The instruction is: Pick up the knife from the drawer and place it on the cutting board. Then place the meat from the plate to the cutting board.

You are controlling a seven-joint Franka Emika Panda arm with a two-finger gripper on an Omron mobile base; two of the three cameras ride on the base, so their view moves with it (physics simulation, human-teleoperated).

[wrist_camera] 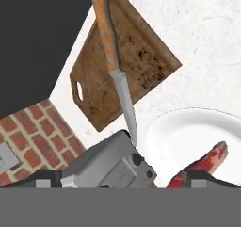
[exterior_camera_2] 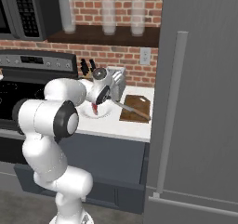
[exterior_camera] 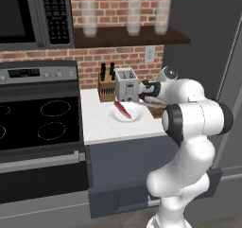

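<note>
Red meat (wrist_camera: 203, 164) lay on the white plate (wrist_camera: 188, 132), beside the cutting board (wrist_camera: 123, 56) where the knife (wrist_camera: 114, 66) rested; a careless descent risked nudging the plate or pinching only the strip's slippery end, I judged; the end effector (wrist_camera: 117, 176) hovered above, jaws spread wide, holding nothing.

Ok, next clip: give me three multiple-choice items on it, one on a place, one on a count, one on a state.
1. Where does the knife lie?
A. in the drawer
B. on the cutting board
C. on the plate

2. How many glasses stand on the shelf?
A. one
B. three
C. five

3. The pincer is:
A. open
B. shut on the meat
C. shut on the knife

Key: 1 B, handle on the board, blade tip past its edge. 2 B, three in a row on the shelf. 3 A, fingertips wide apart, holding nothing.
</note>
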